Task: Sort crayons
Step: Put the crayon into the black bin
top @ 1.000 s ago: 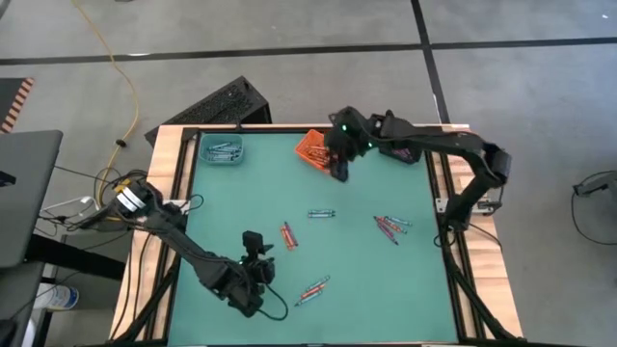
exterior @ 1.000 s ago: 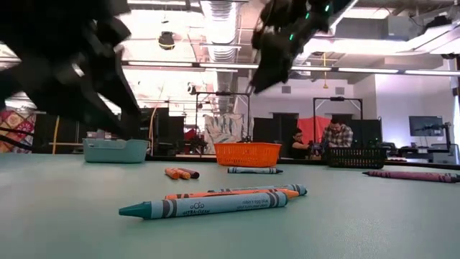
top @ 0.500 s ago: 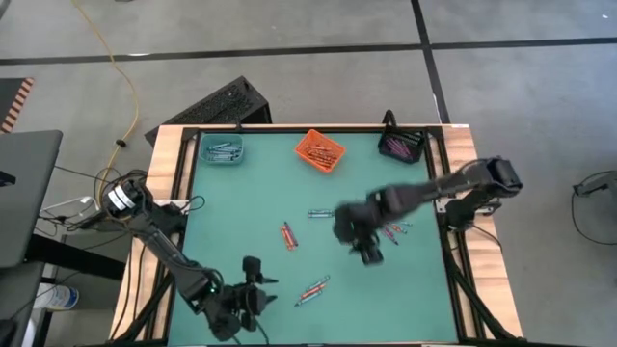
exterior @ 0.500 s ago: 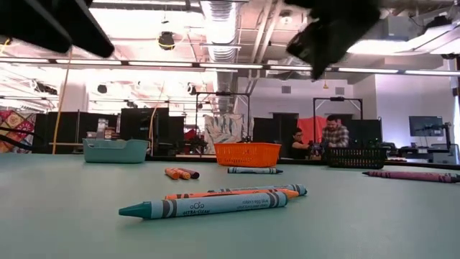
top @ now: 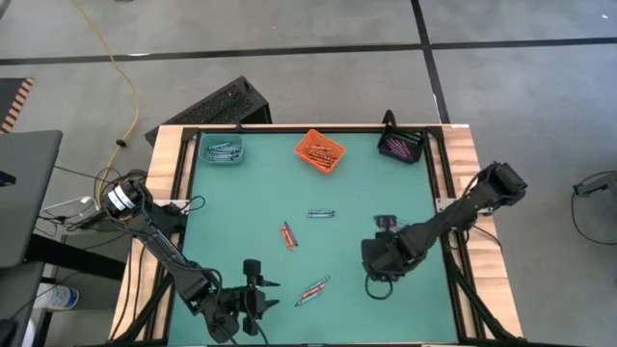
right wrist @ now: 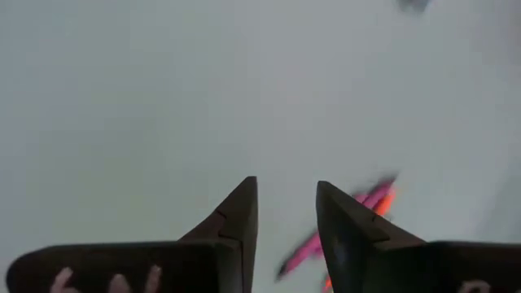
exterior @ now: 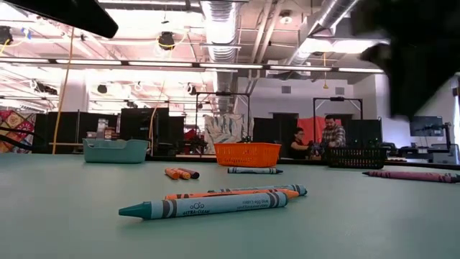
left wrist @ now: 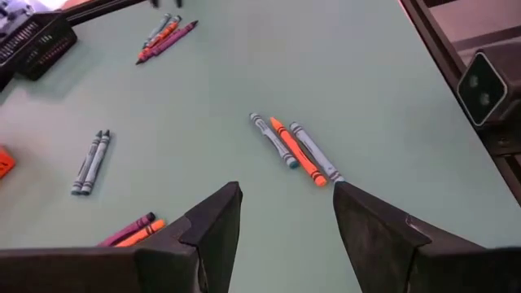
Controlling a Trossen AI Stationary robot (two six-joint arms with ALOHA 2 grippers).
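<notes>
Crayons lie flat and scattered on the green table. A blue-grey pair (top: 321, 213) and an orange and purple pair (top: 287, 235) lie near the middle. Three crayons (top: 311, 288) lie near the front, just ahead of my left gripper (left wrist: 285, 191), which hangs open and empty above the table at the near left (top: 268, 294). My right gripper (right wrist: 285, 185) hangs open and empty over the right half (top: 378, 260), pointing steeply down. Pink and orange crayons (right wrist: 370, 203) show blurred just beyond its fingers. The right arm hides that group in the high view.
Three small bins stand along the far edge: teal (top: 223, 149), orange (top: 319, 151) and black (top: 400, 146), each with crayons inside. A black metal frame (top: 183, 193) runs round the table. People sit in the room beyond the table (exterior: 334, 137).
My right gripper has swung from over the orange bin at the far edge toward the near right, sinking over the crayon group there. My left gripper has drawn back toward the near edge and risen, its fingers now out of the low view.
</notes>
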